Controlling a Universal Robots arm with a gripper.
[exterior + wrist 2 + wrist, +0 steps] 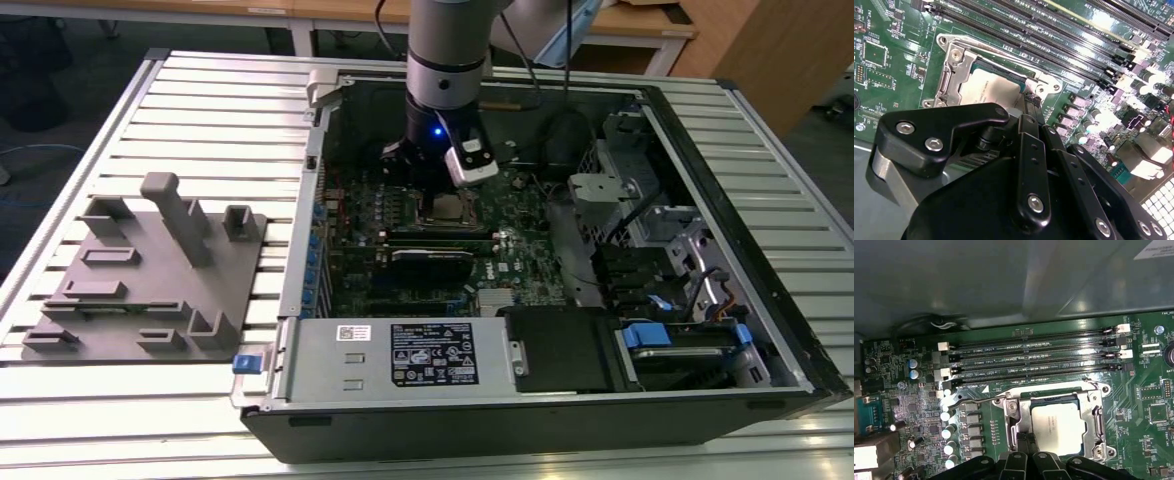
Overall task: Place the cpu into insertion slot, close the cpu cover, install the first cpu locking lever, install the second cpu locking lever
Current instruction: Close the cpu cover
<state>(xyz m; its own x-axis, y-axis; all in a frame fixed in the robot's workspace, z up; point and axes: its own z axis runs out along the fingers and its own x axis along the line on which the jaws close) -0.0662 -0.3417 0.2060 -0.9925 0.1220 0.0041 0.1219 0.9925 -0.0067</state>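
1. Insertion slot [1054, 402]: the landmark for this list. It sits on the green board inside the open computer case [534, 425]. In the first wrist view its dark edge shows around the chip.
2. Cpu [1059, 422]: flat, dull silver top, seated level in the insertion slot. It also shows in the second wrist view [989, 90] and as a pale square in the exterior view [451, 208].
3. Cpu cover [1094, 415]: silvery frame lying flat over the insertion slot, with the chip showing through its window.
4. Locking lever [974, 401]: thin wire rod with a hooked end, running along the slot's edge on the memory-slot side. Whether it is latched cannot be told.
5. Gripper [1026, 440]: black, hanging directly over the insertion slot. Its tips are at the frame's edge just beside the chip. The fingers [1026, 112] are drawn together, with nothing seen between them.
6. Arm [447, 60]: upright, reaching down into the case above the insertion slot.
7. Memory slots [1034, 360]: long black rows just beside the insertion slot.
8. Capacitors [946, 435]: a silver-topped row near the insertion slot, past the lever's hooked end.
9. Grey fixture tray [134, 290]: outside the case on the slatted table [200, 100], well apart from the insertion slot, toward the exterior view's left.
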